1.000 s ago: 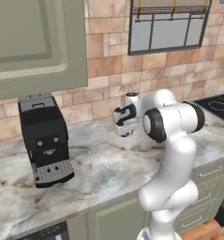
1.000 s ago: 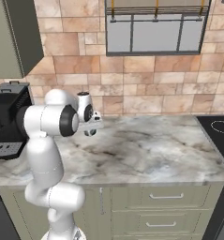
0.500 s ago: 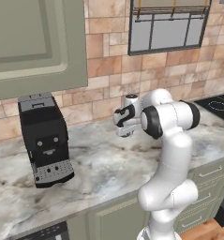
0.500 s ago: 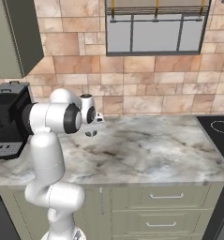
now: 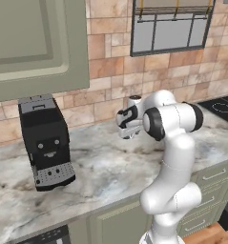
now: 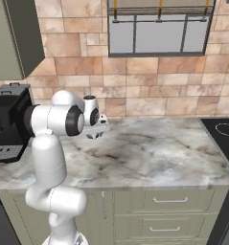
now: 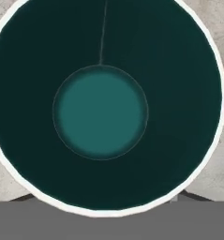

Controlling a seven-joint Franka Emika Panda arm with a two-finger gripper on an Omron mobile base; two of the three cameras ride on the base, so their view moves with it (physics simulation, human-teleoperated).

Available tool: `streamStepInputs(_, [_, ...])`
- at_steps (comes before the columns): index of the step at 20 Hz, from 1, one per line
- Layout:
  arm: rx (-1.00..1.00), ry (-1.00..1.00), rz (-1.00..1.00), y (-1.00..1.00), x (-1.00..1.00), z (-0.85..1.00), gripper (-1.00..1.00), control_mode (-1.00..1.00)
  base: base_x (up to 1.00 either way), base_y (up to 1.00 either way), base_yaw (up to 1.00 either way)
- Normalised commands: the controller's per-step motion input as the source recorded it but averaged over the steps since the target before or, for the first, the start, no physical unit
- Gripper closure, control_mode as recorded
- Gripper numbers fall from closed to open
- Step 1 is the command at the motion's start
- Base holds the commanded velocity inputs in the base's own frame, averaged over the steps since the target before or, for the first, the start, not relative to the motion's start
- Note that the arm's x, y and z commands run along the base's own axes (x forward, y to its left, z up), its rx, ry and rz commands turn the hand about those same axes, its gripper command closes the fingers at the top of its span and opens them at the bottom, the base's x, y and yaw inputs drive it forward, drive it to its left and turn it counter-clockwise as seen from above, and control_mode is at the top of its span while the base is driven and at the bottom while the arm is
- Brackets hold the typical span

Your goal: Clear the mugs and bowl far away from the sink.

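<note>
Teal-green mug [image 7: 101, 105] sat directly under gripper [image 6: 97, 129], low over marble counter [image 6: 149, 153] near coffee machine [image 5: 44, 143]. Jaw state could not be told. Risk: rising fingers might catch rim, tipping mug. Hand view looked straight into mug's interior; base views showed arm and counter, mug hidden behind hand.

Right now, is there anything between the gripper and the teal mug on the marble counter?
Nothing visible. The hand view looks straight down into the teal mug, its white rim close around the camera, with no other object in between. In the base views the gripper sits low over the counter, well apart from the coffee machine.
</note>
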Motion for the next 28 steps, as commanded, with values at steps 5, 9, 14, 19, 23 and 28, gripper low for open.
streamStepInputs(5, [0.03,0.0,-0.01,-0.01,-0.32,0.31,-1.0,-1.0,0.0,0.0,0.0])
streamStepInputs(9, [0.07,0.06,-0.01,-0.01,-0.43,0.73,-1.0,-1.0,0.0,0.0,0.0])
streamStepInputs(14, [0.01,0.04,-0.03,-0.07,-0.54,0.85,-1.0,-1.0,0.0,0.0,0.0])
streamStepInputs(19, [0.01,0.01,0.0,-0.01,-0.66,0.89,-1.0,-1.0,0.0,0.0,0.0])
streamStepInputs(23, [0.0,0.0,0.0,0.0,-0.75,0.73,-1.0,-1.0,0.0,0.0,0.0])
streamStepInputs(28, [0.0,-0.13,-0.05,0.01,-0.69,0.45,-1.0,-1.0,0.0,0.0,0.0])
